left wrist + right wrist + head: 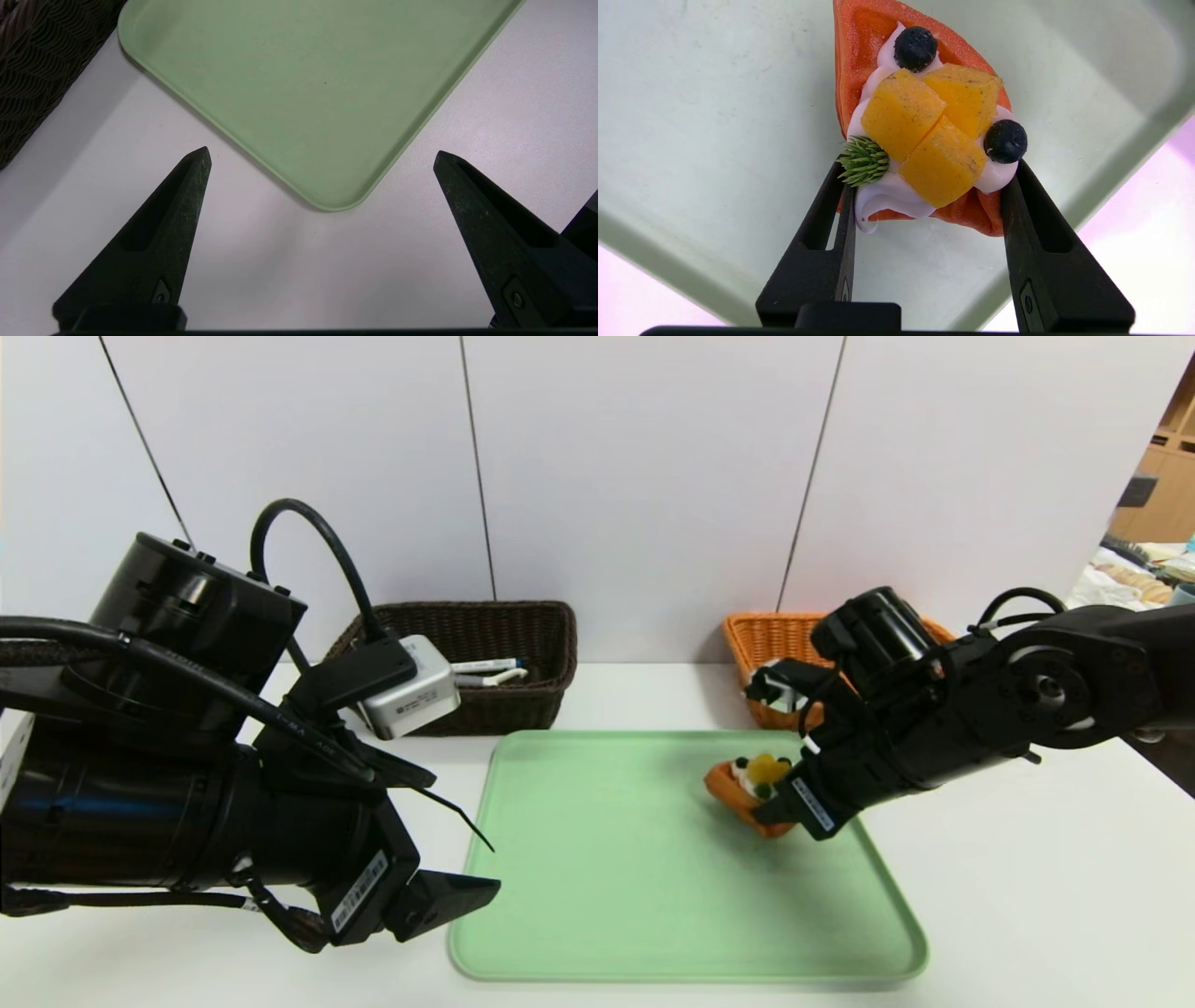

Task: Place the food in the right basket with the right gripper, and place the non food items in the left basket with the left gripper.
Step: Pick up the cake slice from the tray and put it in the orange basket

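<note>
Right of centre, your right black pincer (782, 803) clamps the orange waffle toy topped with cream and yellow fruit (747, 786); next, lift toward the orange wicker basket (744, 644). Left pincer (497, 866), fingers apart, lower left.

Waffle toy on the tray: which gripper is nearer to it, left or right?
Right. The right gripper has its fingers closed on the waffle toy's two sides; the left gripper hangs open by the tray's left edge, well away from it.
</note>
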